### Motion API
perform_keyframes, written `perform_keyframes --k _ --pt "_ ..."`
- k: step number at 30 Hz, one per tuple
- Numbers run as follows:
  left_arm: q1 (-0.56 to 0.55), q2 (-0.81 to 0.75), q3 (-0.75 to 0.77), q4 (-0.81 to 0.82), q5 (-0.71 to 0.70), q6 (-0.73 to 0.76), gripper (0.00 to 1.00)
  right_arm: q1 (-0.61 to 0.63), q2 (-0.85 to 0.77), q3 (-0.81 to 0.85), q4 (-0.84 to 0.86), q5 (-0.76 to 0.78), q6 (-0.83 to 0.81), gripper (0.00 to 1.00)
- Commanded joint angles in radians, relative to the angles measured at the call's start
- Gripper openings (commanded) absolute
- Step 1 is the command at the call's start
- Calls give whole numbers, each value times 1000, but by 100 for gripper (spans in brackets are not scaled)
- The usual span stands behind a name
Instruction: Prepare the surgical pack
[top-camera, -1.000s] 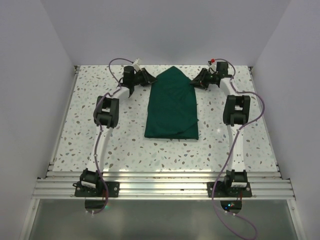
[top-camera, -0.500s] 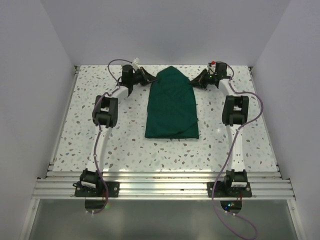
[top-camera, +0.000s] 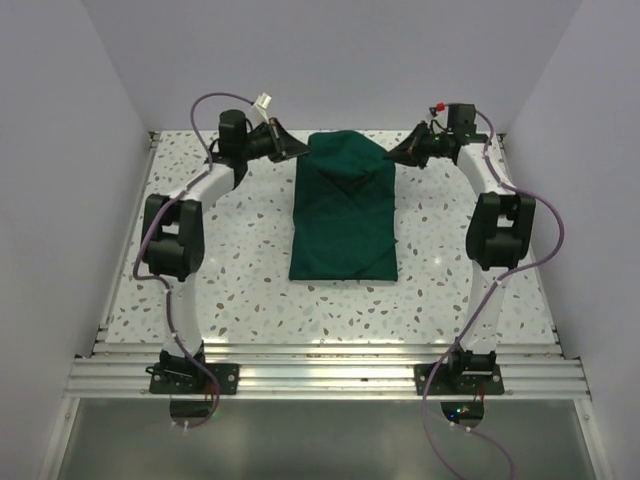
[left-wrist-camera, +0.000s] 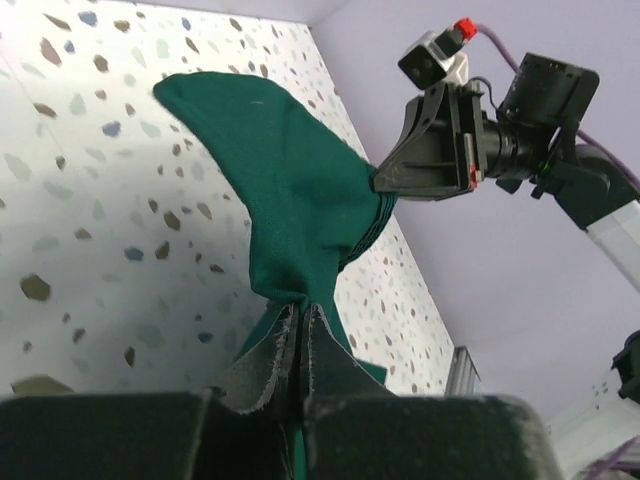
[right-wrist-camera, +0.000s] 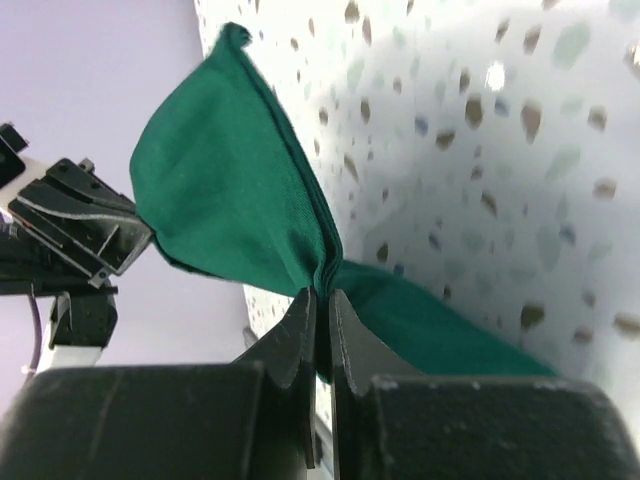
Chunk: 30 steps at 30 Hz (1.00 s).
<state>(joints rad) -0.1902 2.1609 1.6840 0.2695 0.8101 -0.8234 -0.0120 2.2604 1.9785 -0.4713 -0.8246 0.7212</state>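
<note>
Two end effectors (top-camera: 303, 153) (top-camera: 391, 157) pinch creased green cloth (top-camera: 344, 225).

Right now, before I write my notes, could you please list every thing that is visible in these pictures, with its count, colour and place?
green drape: one, dark green, folded, in the middle of the table; its far corners are lifted off the surface.
table: one, white with dark speckles, under everything.
metal rail: one, silver, along the table's near edge.
walls: three, pale lilac-grey, at the left, far and right sides of the table.
left arm: one, white and black, based on the rail, reaching to the far side.
right arm: one, white and black, likewise.
left gripper: one, black, shut on the drape's far left corner.
right gripper: one, black, shut on the drape's far right corner.
</note>
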Motion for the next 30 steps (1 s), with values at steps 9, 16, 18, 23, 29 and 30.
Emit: perform_keyframes --k 9,16,18,23,29,30 --pt "-20 -320 -328 -145 61 194 0 46 -332 -369 -159 18 -120 0" --pt "-49 -447 -457 -190 55 213 0 72 -450 -530 -193 33 -155 0" --pt "-60 -478 -501 -205 55 225 0 73 -481 -556 -217 44 -181 0" --pt "-106 -519 -582 -240 47 263 0 70 -525 -641 -237 74 -209 0" --pt "-129 -564 -697 -268 35 297 0 63 -535 -696 -259 68 -249 0" --pt "-127 -581 -717 -301 29 302 0 64 -538 -702 -262 67 -261 0"
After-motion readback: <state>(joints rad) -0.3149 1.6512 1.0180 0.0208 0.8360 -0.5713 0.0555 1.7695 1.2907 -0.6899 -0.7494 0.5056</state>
